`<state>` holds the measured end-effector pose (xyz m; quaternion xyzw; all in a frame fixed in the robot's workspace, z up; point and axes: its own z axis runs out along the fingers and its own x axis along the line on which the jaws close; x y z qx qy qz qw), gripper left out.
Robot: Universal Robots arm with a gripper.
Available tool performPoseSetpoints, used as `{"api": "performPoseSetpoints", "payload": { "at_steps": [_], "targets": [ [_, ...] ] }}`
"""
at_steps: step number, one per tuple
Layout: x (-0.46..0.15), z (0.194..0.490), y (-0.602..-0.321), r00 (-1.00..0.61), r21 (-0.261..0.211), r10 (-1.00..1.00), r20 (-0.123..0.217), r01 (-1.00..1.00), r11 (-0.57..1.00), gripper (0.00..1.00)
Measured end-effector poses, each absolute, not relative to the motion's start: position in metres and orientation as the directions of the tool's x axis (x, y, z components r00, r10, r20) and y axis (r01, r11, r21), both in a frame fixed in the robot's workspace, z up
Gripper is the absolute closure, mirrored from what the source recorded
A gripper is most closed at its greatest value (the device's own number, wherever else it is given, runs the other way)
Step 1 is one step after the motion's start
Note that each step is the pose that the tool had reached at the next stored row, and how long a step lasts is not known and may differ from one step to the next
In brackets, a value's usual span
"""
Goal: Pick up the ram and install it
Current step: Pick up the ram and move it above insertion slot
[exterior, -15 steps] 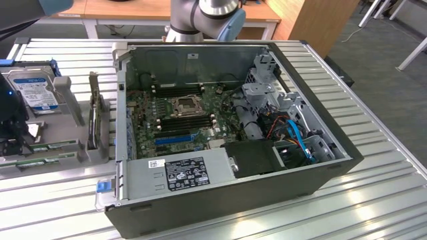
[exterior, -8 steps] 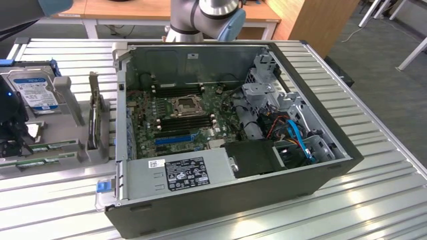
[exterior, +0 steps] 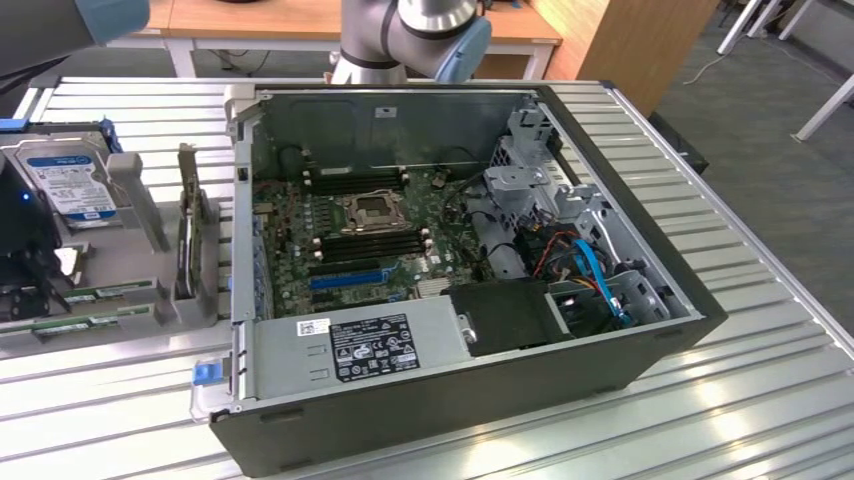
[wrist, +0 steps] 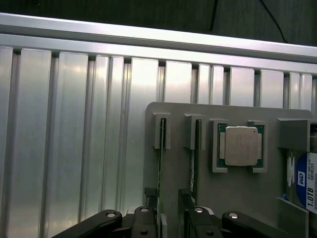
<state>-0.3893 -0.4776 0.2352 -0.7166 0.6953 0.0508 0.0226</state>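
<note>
While my gripper hangs partly open w/ nothing held, the ram stands on edge in the gray holder, just ahead of my jaws.

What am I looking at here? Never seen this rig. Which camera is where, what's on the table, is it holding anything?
It's one robot arm with a two-fingered gripper, set up to fit a memory stick into a computer.

The exterior view comes from a camera off the arm. It shows an open PC case on a slatted metal table, with the motherboard exposed. A grey parts holder sits at that view's left.

The wrist view comes from a camera on the arm's wrist, looking at that holder. A ram stick and a second ram stick stand there on edge in slots. Beside them are a processor chip and a hard drive.

The gripper is at one end of the two sticks, open and holding nothing.
</note>
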Motion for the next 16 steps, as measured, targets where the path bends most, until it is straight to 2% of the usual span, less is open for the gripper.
{"api": "performPoseSetpoints", "payload": {
  "at_steps": [16],
  "targets": [
    [-0.389, 0.218, -0.478, 0.028, 0.038, -0.994, -0.104, -0.999, -0.032, 0.69]
  ]
}}
